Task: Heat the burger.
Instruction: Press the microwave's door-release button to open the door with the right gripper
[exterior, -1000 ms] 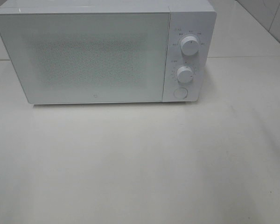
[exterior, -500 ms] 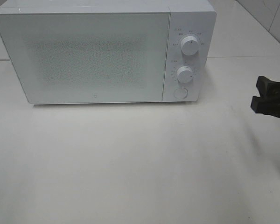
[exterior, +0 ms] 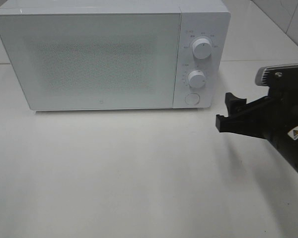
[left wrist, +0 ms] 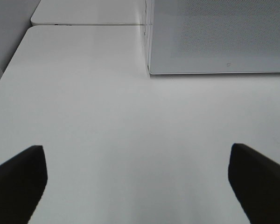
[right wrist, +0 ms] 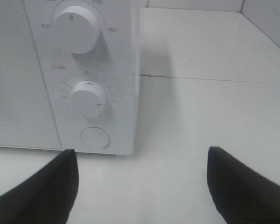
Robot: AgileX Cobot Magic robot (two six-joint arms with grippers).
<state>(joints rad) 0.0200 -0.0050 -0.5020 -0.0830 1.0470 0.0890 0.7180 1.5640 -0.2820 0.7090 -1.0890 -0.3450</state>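
You see the microwave (exterior: 203, 20), its casing smooth white with a soft sheen; its door (exterior: 89, 59) glassy, finely dotted; the upper knob (exterior: 202, 48) and lower knob (exterior: 196, 79) beside the door look like smooth white plastic; the table (exterior: 114, 173) under the microwave is matt, smooth; the right gripper (exterior: 224, 111) near the microwave looks like matt black plastic.

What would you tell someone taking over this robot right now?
Left gripper: open, empty, over the table.
Right gripper: open, empty, beside the microwave, facing its round button.
Burger: not visible in any view; microwave door shut.
Done: nothing that shows.
Left: probably open the door, find the burger, load it, set the dials.
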